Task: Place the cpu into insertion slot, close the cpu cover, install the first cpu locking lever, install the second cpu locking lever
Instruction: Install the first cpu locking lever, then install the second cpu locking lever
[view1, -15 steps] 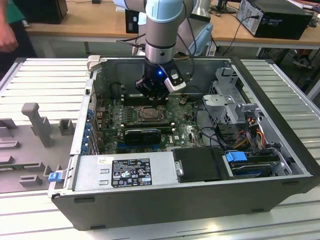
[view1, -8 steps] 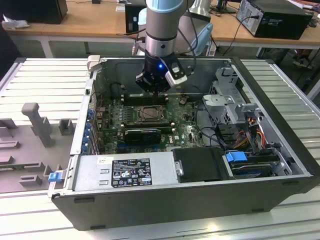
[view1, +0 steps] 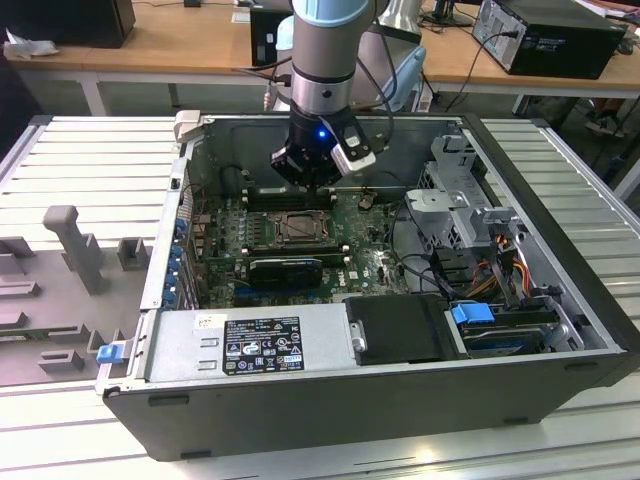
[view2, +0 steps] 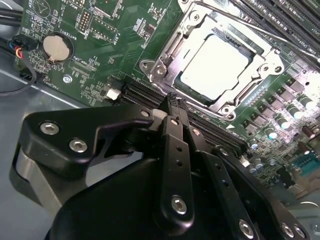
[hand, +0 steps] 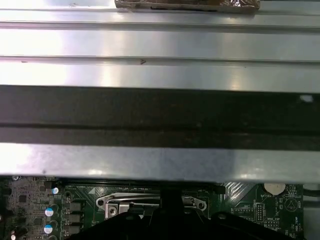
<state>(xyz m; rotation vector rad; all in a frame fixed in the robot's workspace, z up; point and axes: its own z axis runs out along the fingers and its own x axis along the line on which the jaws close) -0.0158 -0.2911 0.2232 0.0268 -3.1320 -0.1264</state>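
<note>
- The arm (view1: 325, 60) reaches straight down into the open case (view1: 380, 400), its hand (view1: 303, 178) low over the green board (view1: 225, 245), just behind the slot (view1: 300, 228).
- In the second wrist view the hand (view2: 172, 102) has its black fingers (view2: 176, 145) pressed together, the tips meeting with nothing between them.
- Those tips sit over the long black memory slots (view2: 145, 94) just beside the socket, near its metal frame; whether they touch anything I cannot tell.
- The cpu (view2: 214, 64) lies flat in the slot (view2: 175, 47), its silver top glaring bright.
- The cover (view2: 235, 102) lies down flat around the chip, which shows through its window.
- A thin lever (view2: 260, 27) runs along the far side of the socket; whether it is latched I cannot tell.
- A round coin cell (view2: 55, 47) sits on the board, well apart from the socket.
- In the first wrist view, the case's metal wall (hand: 160, 75) spans the frame, with a strip of board and the socket's shiny frame (hand: 125, 202) beneath it.
- In the exterior view a black card (view1: 287, 268) lies in front of the socket, and the drive bay with coloured cables (view1: 490, 270) is at the exterior view's right.
- The case rests on a ribbed metal worktop (view1: 80, 160), with grey fixtures (view1: 75, 245) at the exterior view's left.
</note>
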